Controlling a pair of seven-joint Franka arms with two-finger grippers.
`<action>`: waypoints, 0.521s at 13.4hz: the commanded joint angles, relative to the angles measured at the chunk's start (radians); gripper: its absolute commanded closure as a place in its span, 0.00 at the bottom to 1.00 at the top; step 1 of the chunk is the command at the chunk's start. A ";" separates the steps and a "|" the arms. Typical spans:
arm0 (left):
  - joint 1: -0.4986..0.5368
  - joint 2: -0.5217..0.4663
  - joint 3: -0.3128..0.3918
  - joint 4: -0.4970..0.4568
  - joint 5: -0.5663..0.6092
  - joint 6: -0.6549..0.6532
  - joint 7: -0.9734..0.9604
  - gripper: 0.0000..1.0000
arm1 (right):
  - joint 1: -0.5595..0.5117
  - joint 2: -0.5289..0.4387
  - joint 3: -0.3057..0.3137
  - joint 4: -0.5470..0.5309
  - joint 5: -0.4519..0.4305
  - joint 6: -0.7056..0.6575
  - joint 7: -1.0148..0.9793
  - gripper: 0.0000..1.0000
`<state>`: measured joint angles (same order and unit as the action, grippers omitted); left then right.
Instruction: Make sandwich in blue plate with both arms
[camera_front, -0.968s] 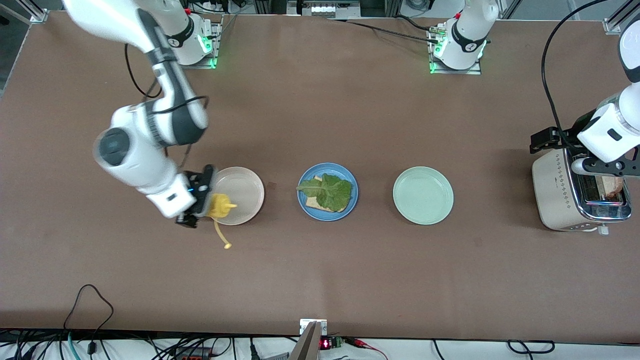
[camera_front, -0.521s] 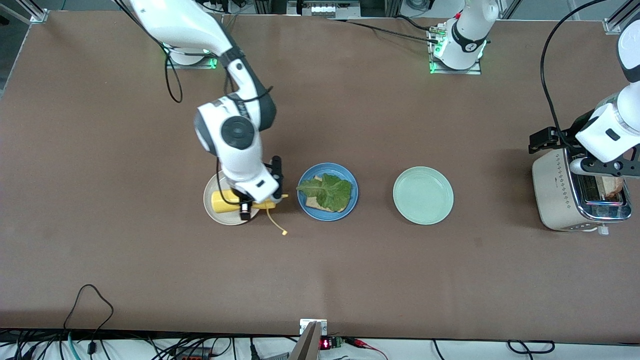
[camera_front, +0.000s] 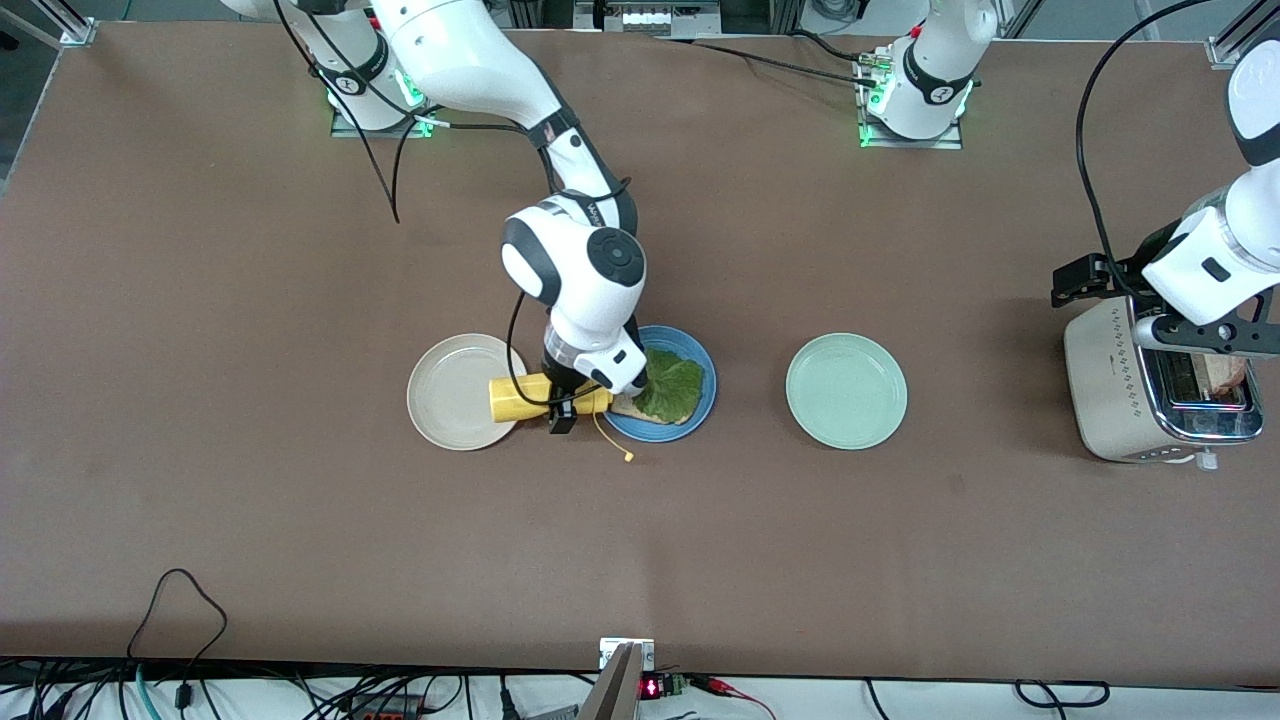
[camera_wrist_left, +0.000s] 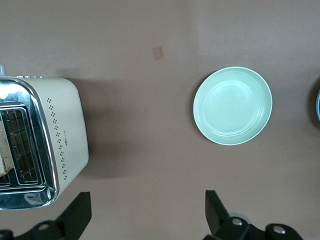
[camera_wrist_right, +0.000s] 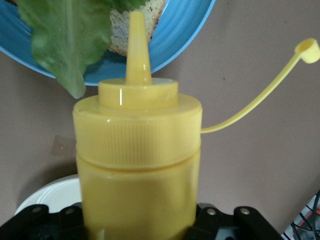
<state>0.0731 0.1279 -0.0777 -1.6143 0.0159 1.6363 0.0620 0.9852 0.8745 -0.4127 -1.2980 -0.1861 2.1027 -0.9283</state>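
Front view: the blue plate (camera_front: 700, 400) lies at mid-table between a beige plate (camera_front: 450, 392) toward the right arm's end and a pale green plate (camera_front: 846, 391) toward the left arm's end. On the blue plate lies one bread slice (camera_front: 626, 405) with a lettuce leaf (camera_front: 672, 385) on top; no second slice covers it. The right gripper (camera_front: 562, 402) hangs over the gap between the beige and blue plates, its fingers closed on a yellow squeeze bottle (camera_front: 520, 399) held on its side, nozzle (camera_wrist_right: 137, 45) toward the blue plate. The bottle's tethered cap (camera_front: 628, 457) dangles free of the nozzle. The left gripper (camera_front: 1215, 338) hovers over a toaster (camera_front: 1110, 400) at the left arm's end, jaws spread wide and empty. Another bread slice (camera_front: 1228, 370) stands in the toaster's slot.
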 joint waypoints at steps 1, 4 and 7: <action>0.010 0.021 0.001 0.024 -0.016 -0.015 0.013 0.00 | 0.085 0.073 -0.098 0.062 -0.021 -0.030 0.032 1.00; -0.001 0.022 0.001 0.024 -0.016 -0.021 0.013 0.00 | 0.145 0.119 -0.156 0.077 -0.023 -0.030 0.057 1.00; 0.023 0.027 0.012 0.024 -0.013 -0.039 0.025 0.00 | 0.170 0.139 -0.158 0.078 -0.065 -0.047 0.057 1.00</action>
<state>0.0767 0.1447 -0.0766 -1.6144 0.0159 1.6290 0.0621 1.1320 0.9883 -0.5453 -1.2580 -0.2118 2.0930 -0.8845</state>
